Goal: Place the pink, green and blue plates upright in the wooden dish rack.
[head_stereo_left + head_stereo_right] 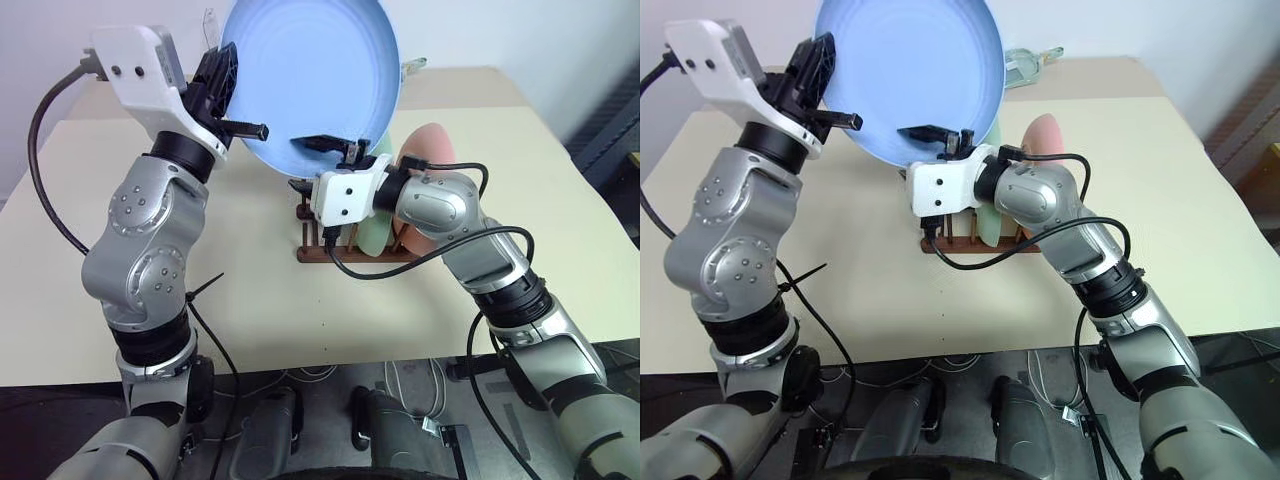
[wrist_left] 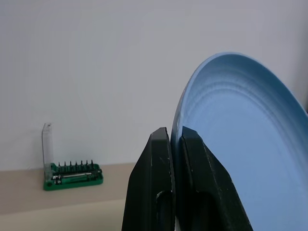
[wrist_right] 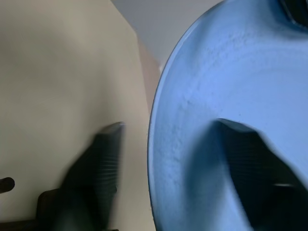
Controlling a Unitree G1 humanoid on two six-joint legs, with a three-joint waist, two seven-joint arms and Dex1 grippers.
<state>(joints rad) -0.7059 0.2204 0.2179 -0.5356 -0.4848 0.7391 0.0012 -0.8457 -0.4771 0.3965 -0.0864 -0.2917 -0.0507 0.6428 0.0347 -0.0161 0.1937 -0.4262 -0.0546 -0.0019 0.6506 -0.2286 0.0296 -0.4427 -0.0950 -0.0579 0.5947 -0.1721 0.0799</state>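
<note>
Blue is the big plate held up in the air, above the wooden dish rack. The left gripper has one edge of it, and its two black fingers are squeezed tight on the rim, one on each side. The right gripper is at the lower edge of the same plate. One of its fingers lies in front of the plate's inner face and the other finger is behind the rim. Its fingers are apart with the plate between them. I cannot tell if they press on the plate.

The blue plate is round and shallow with a low rim. It looks dull, not shiny. It stands almost upright and its hollow side faces the robot.

Under it, the dark brown rack sits on the pale surface. The green plate stands upright in the rack, partly hidden by the right arm. The pink plate stands just to the right of it, at the right end of the rack.

A green bit holder with a clear lid sits far back on the surface, well apart from the rack.
</note>
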